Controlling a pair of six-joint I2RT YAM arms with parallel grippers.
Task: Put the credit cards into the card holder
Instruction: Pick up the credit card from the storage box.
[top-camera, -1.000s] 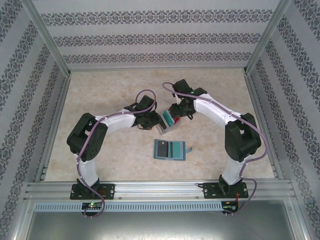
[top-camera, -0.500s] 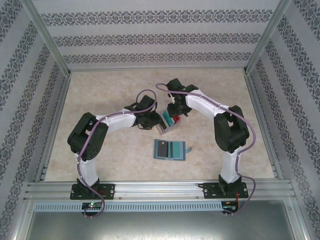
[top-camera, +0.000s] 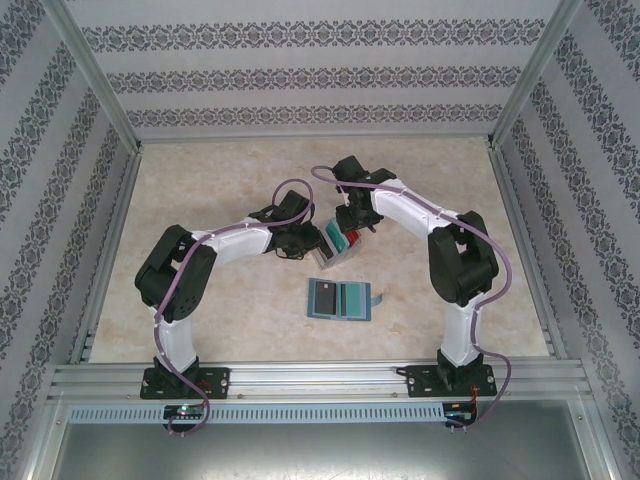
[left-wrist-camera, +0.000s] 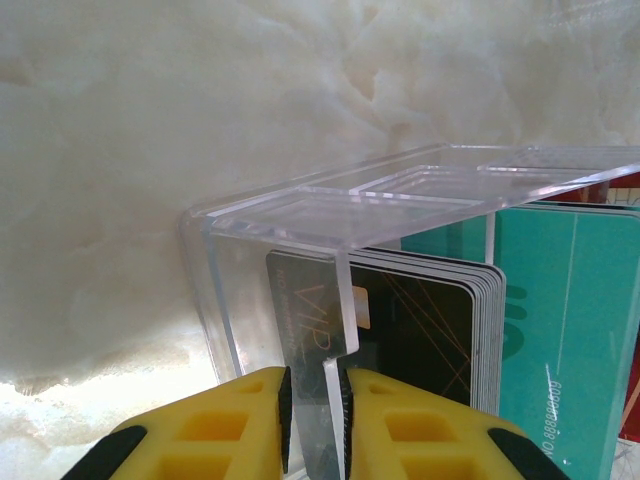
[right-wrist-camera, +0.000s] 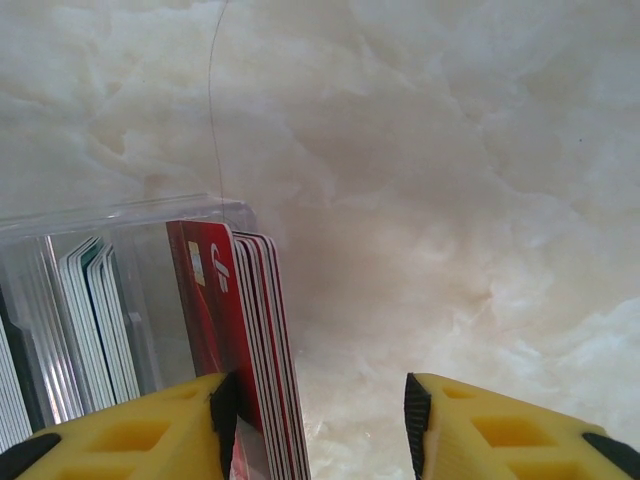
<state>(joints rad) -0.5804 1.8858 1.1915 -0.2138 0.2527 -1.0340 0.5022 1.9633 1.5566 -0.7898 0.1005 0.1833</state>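
Tray (left-wrist-camera: 300, 200) of clear plastic holds the red cards (right-wrist-camera: 215, 300) on edge at its end, where they stand inside the half-open right claw (right-wrist-camera: 320, 410): one finger touches their face, the other hangs over bare table (right-wrist-camera: 480, 200), and nothing is gripped. The left claw (left-wrist-camera: 315, 405) is almost closed, pinching a thin wall of the tray. Its camera shows dark cards (left-wrist-camera: 420, 320) and a teal card (left-wrist-camera: 565, 300) upright in the tray, while the overhead view shows the card holder (top-camera: 340, 299) lying open on the near side of the tray, apart from it, with free table all around.
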